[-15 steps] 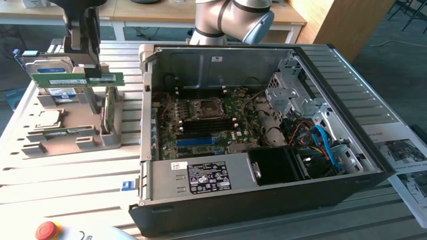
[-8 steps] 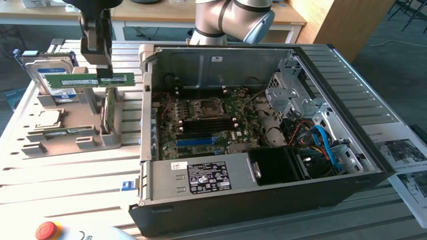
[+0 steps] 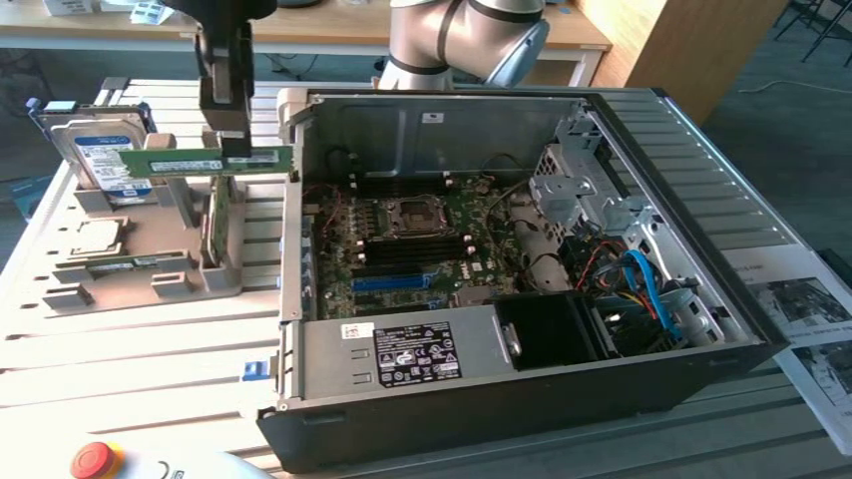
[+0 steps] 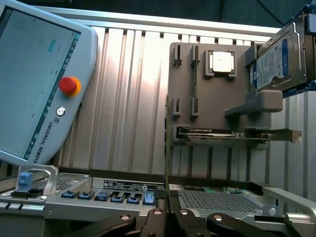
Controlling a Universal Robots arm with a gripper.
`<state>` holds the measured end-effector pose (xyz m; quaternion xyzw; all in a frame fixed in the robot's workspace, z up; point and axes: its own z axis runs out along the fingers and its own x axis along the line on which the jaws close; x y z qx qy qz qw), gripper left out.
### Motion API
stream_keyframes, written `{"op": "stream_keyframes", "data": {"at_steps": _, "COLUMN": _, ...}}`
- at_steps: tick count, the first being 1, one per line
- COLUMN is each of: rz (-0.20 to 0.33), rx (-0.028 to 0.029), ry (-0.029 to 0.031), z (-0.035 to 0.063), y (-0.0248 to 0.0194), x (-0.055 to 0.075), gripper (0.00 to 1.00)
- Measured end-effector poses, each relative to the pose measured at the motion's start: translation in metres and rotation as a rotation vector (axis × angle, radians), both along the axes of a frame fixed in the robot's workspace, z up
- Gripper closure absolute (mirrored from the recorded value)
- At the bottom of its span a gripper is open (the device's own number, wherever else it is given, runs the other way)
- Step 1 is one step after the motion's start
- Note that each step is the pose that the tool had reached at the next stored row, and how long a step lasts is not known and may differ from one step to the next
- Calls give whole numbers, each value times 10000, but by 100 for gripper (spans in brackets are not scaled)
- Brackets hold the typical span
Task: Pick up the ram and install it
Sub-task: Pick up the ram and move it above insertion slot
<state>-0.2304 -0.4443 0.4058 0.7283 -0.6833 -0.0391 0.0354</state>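
Observation:
The ram point(image 3: 167, 161) is a long green stick with dark chips. It hangs level in the air above the grey parts holder point(image 3: 187, 269), at the exterior view's left of the open computer case point(image 3: 665, 399). My gripper point(image 3: 235, 150) comes down from above and is shut on the stick's upper edge. In the wrist view the ram point(image 4: 167, 148) appears edge-on as a thin dark line rising from between my gripper point(image 4: 168, 213) fingers. The motherboard point(image 3: 399, 239) with its blue slot point(image 3: 393, 282) lies inside the case, apart from the stick.
A blue-labelled hard drive point(image 3: 107, 150) point(image 4: 279, 61) stands in the holder, a square chip point(image 3: 96, 237) point(image 4: 220, 62) beside it. Another green board point(image 3: 213, 225) stands upright in the holder. A teach pendant point(image 4: 34, 84) with a red button lies near the case's front. Papers point(image 3: 812, 319) lie at the right.

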Motion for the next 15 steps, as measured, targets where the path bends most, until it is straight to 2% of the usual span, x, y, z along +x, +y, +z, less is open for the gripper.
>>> {"op": "stream_keyframes", "data": {"at_steps": 15, "rz": 196, "rx": 0, "ry": 0, "z": 0, "y": -40, "x": 388, "gripper": 88}}
